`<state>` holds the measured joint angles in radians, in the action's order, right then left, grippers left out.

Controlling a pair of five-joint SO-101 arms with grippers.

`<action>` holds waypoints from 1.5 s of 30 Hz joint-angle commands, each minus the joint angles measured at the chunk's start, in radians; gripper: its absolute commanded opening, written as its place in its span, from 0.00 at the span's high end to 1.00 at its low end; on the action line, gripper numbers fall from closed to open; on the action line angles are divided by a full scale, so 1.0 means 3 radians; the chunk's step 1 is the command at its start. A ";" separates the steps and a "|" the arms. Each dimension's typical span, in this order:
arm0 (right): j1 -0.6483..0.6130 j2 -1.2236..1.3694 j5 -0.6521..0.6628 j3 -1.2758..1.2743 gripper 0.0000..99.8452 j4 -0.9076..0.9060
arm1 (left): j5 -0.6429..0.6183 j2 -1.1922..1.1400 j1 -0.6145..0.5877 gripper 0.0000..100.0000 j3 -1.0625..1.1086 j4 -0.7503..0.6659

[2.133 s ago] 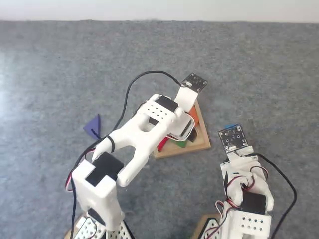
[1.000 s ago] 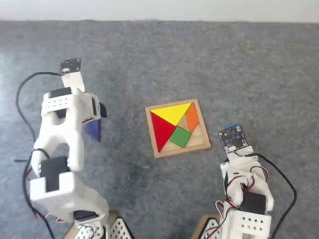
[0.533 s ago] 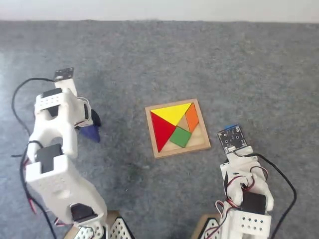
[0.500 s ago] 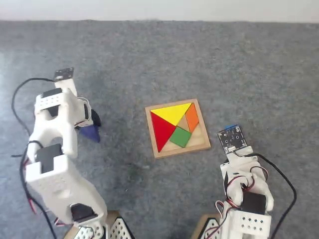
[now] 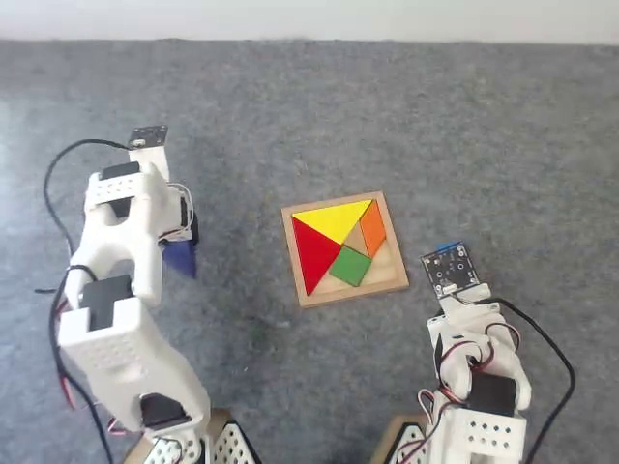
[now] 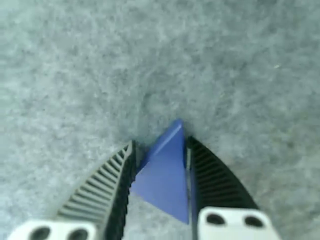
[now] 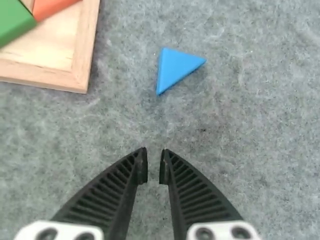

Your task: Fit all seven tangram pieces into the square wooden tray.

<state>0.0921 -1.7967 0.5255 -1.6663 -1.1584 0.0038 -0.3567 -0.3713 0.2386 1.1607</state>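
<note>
Left wrist view has the dark blue triangular tangram piece point(image 6: 167, 175) caught between the two ribbed jaws of the left gripper point(image 6: 160, 145). Both jaws are pressed against its sides, and its tip pokes out past them. Whether it has left the grey felt-like table covering point(image 5: 435, 116) I cannot tell. From above, this piece point(image 5: 179, 256) lies well apart from the square wooden tray point(image 5: 354, 294), out to the side of the left arm.

In the tray lie a yellow triangle point(image 5: 334, 220), a red triangle point(image 5: 311, 253), a green square point(image 5: 350, 263) and an orange parallelogram point(image 5: 373, 230). Bare wood is left along the side nearest the right arm.

The step in hand looks like the pick-up of the dark blue triangle. The next move would call for a clean lift, a carry across to the tray, and a turn of the wrist so its edges line up with the gap.

The tray's raised rim point(image 7: 90, 45) must be cleared before lowering, and the placed pieces leave a tight slot. The way there runs over plain grey covering.

A light blue triangle point(image 7: 175, 67) lies just beside the tray, apart from it. The right gripper point(image 7: 152, 160) hangs near it, jaws drawn nearly together on nothing, so that corner is the crowded one
</note>
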 commanded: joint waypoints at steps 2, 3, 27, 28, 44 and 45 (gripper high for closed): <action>-0.0028 0.0003 0.0041 -0.0056 0.95 -0.0028 | -0.0097 0.0757 -0.0297 0.81 0.0084 0.0077; -0.0028 0.0003 0.0041 -0.0056 0.95 -0.0028 | -0.0026 0.0885 -0.0332 0.80 0.0171 0.0061; -0.0028 0.0003 0.0036 -0.0056 0.95 -0.0028 | 0.0205 0.0087 0.0107 0.81 0.0361 0.0077; -0.0028 0.0003 0.0036 -0.0056 0.95 -0.0028 | 0.0164 0.0066 0.0143 0.81 0.0355 0.0097; -0.0028 0.0003 0.0036 -0.0056 0.94 -0.0028 | 0.0153 0.0092 0.0225 0.95 0.0105 0.0343; -0.0028 0.0003 0.0036 -0.0056 0.95 -0.0028 | 0.0153 0.0092 0.0225 0.96 0.0023 0.0399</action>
<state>0.0905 -1.7967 0.5255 -1.6663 -1.1600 0.0575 -0.3353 -0.3069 0.3107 1.2068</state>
